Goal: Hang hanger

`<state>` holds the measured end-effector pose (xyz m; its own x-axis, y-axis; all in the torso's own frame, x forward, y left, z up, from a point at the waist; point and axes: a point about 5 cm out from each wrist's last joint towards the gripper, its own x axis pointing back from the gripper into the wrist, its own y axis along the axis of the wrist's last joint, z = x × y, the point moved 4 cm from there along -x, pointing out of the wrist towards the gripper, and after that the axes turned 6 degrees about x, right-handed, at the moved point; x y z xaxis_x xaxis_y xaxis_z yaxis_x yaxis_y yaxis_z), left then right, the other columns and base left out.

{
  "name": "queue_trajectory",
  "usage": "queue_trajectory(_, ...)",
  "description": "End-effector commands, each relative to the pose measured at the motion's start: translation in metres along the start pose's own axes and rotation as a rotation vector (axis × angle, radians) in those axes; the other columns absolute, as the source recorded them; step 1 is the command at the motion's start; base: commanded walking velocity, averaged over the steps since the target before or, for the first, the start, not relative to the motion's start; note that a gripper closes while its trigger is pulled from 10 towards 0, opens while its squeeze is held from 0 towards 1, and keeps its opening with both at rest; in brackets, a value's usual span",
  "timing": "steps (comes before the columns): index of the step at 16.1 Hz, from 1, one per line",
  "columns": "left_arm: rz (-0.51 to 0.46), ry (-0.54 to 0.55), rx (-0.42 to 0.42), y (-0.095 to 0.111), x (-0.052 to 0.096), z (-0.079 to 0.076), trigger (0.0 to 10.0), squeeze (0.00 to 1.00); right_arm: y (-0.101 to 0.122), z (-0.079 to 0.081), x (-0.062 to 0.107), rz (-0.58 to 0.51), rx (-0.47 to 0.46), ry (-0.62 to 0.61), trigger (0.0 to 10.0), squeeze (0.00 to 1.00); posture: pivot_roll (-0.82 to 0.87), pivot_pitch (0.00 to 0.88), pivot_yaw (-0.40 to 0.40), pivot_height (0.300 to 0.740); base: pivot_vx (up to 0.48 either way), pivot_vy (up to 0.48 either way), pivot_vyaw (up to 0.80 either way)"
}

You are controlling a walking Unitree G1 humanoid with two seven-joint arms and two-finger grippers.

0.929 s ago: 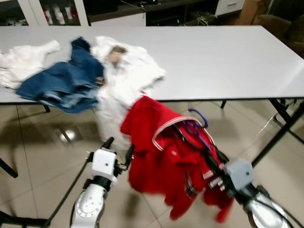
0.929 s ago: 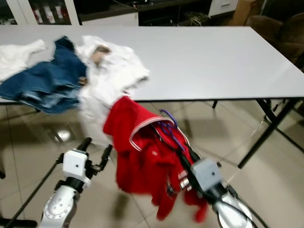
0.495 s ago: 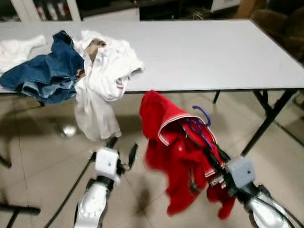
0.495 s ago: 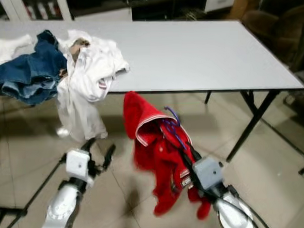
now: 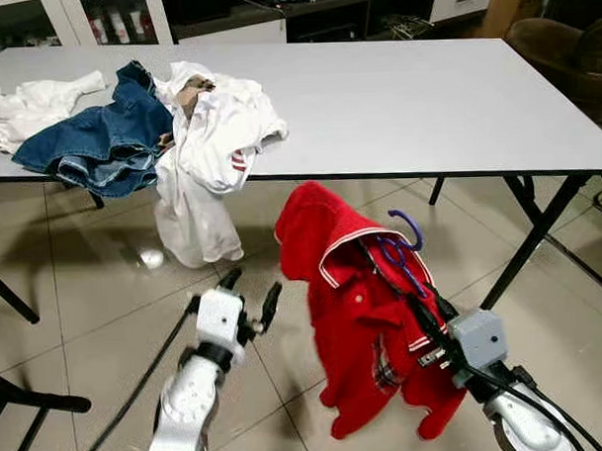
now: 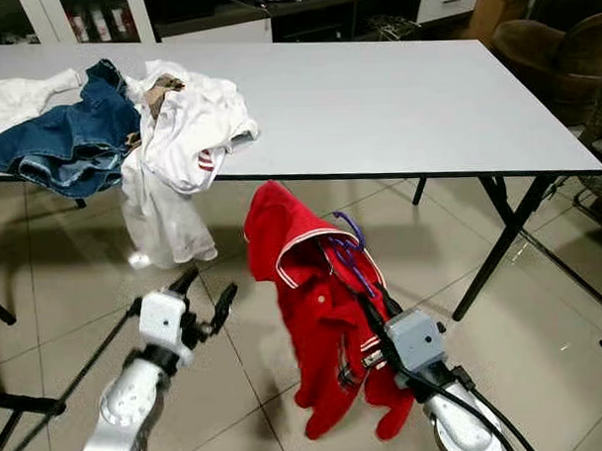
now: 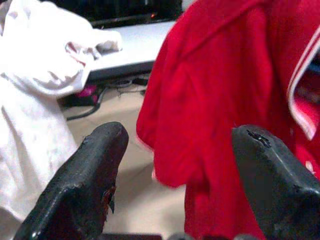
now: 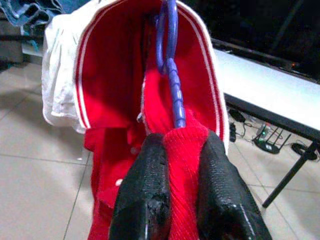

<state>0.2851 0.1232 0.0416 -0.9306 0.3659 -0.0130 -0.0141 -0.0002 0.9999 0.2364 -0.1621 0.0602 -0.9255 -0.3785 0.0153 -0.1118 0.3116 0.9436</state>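
Left eye view, one red shirt, one hanger

A white tabletop carries blue jeans between two white garments; one white shirt droops over its edge toward the tiled floor.

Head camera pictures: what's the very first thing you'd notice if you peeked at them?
The bright red shirt jumps out first, dangling on a purple hanger over the tiled floor in front of the table, pinched by the right gripper. Next comes the messy heap on the white table: blue jeans beside a white shirt spilling over the edge. The left gripper waits open nearby.
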Motion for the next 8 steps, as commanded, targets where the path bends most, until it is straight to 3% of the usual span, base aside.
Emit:
queue_trajectory(1, -0.030, -0.053, -0.047, 0.008, -0.005, -0.001, 10.0, 0.00, 0.016, -0.020, -0.010, -0.069, 0.039, -0.064, 10.0, 0.00, 0.01, 0.031, 0.035, 0.740, 0.000, 0.000, 0.00)
queue_trajectory(3, -0.085, -0.152, -0.177, 0.024, -0.014, -0.005, 10.0, 0.00, 0.028, -0.029, -0.016, -0.112, 0.093, -0.067, 10.0, 0.00, 0.01, 0.033, 0.037, 0.740, 0.000, 0.000, 0.00)
queue_trajectory(6, -0.117, -0.195, -0.238, 0.041, -0.029, 0.004, 10.0, 0.00, 0.042, -0.037, -0.025, -0.166, 0.160, -0.072, 10.0, 0.00, 0.01, 0.032, 0.038, 0.740, 0.000, 0.000, 0.00)
queue_trajectory(8, -0.119, -0.229, -0.266, 0.043, -0.031, 0.003, 10.0, 0.00, 0.046, -0.045, -0.032, -0.179, 0.179, -0.100, 10.0, 0.00, 0.00, 0.031, 0.039, 0.740, 0.000, 0.000, 0.00)
